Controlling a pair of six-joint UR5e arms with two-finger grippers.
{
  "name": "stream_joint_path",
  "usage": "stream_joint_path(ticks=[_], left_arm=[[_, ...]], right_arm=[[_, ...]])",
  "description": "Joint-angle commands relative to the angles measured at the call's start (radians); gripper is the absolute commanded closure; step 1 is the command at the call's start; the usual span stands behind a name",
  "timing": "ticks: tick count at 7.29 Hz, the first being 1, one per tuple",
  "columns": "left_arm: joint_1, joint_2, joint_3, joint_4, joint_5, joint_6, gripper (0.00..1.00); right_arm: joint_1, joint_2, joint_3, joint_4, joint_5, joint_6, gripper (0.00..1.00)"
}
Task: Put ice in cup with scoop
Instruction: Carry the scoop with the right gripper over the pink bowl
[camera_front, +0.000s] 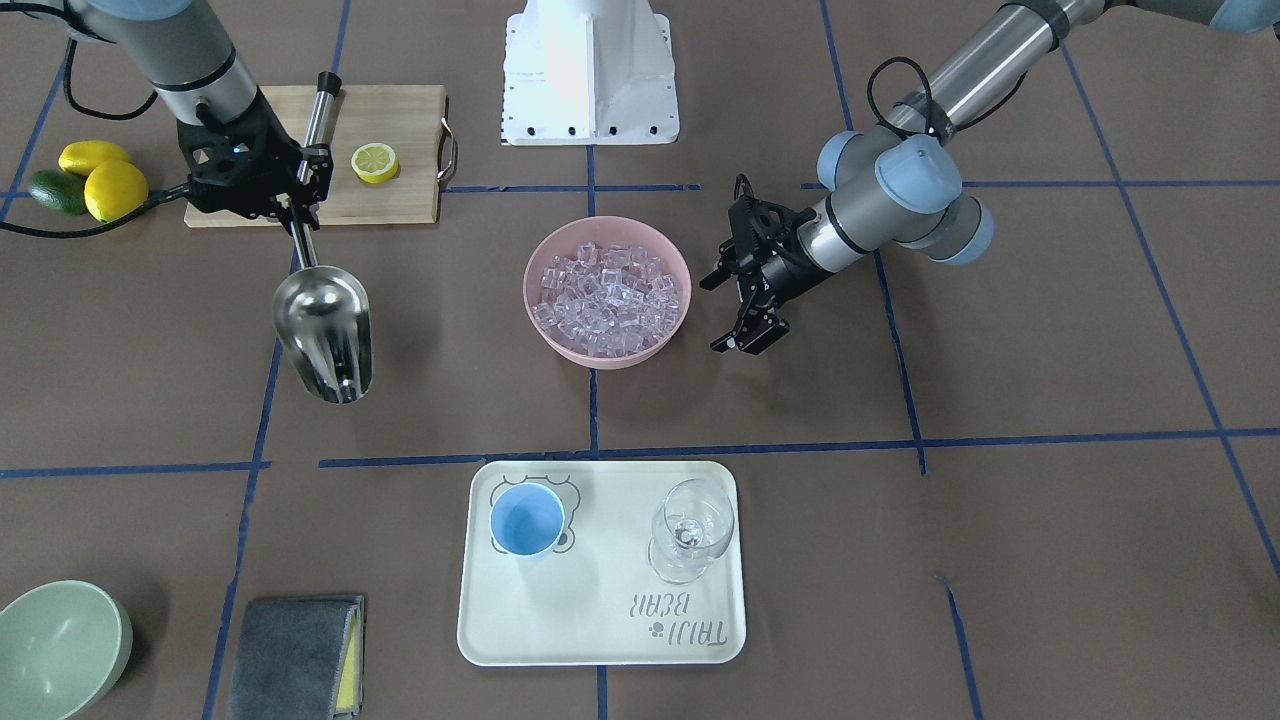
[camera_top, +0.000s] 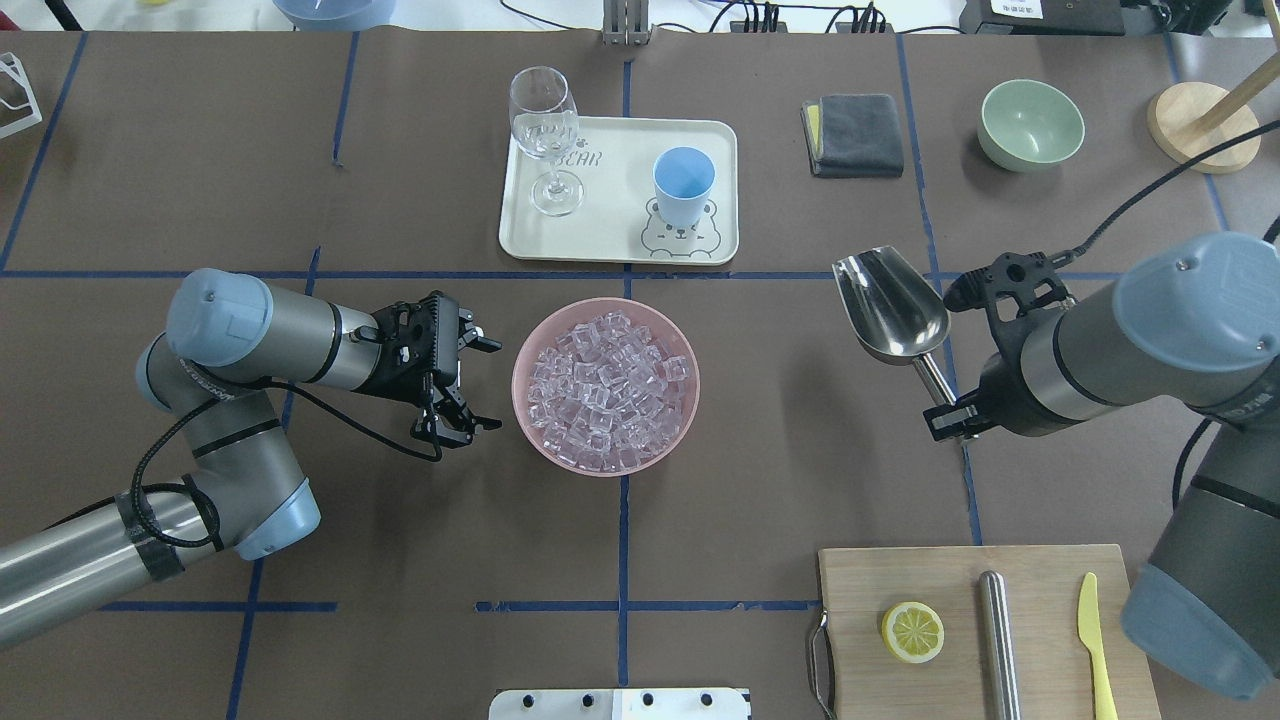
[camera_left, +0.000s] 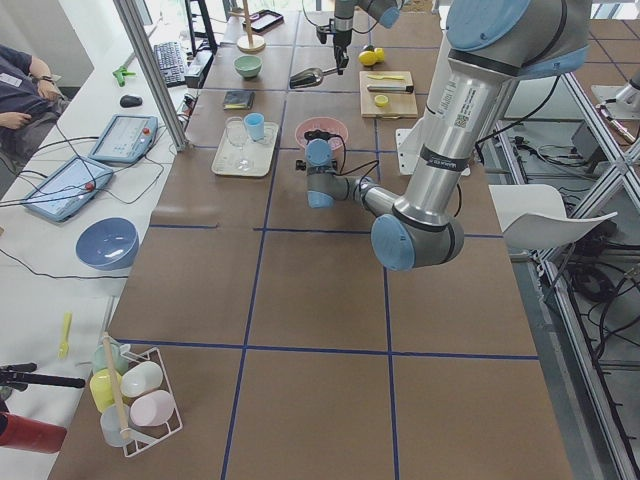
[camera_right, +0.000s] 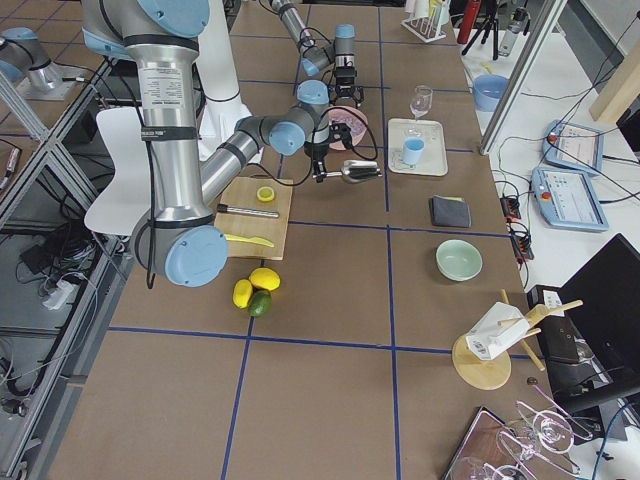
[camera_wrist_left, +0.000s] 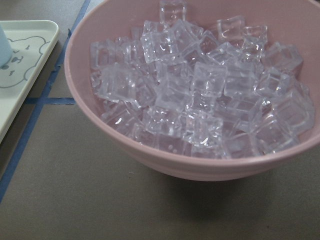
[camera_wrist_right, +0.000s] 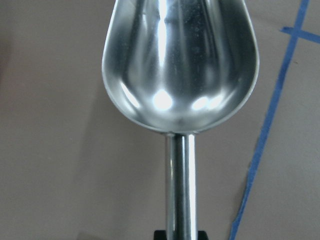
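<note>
The ice (camera_front: 607, 290) (camera_top: 605, 385) (camera_wrist_left: 200, 95) fills a pink bowl (camera_top: 528, 400) at the table's middle. My left gripper (camera_top: 490, 386) (camera_front: 714, 316) is open just beside the bowl's left rim, holding nothing. The steel scoop (camera_top: 890, 305) (camera_front: 325, 325) (camera_wrist_right: 180, 65) is empty and hangs above the table to the right of the bowl. My right gripper (camera_top: 950, 405) (camera_front: 297, 205) is shut on its rod handle. The light-blue cup (camera_top: 684, 185) (camera_front: 526, 520) stands upright and empty on a white tray (camera_top: 610, 235) beyond the bowl.
A clear wine glass (camera_top: 545, 135) shares the tray. A cutting board (camera_top: 1040, 600) near the right arm carries a lemon half (camera_top: 912, 632), a steel cylinder (camera_top: 997, 640) and a yellow knife (camera_top: 1093, 640). A grey cloth (camera_top: 855, 135) and a green bowl (camera_top: 1031, 124) lie far right.
</note>
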Motion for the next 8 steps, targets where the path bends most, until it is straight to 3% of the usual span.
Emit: stream_joint_path(ticks=[1,8], left_arm=[[0.012,-0.023,0.001,-0.003,-0.001,-0.002,0.01],[0.026,-0.023,0.007,-0.011,0.002,-0.002,0.01]], right_arm=[[-0.029,0.224,0.016,-0.254,-0.003,-0.084,1.00],[-0.176,0.529,0.027,-0.751,-0.022,-0.255,1.00]])
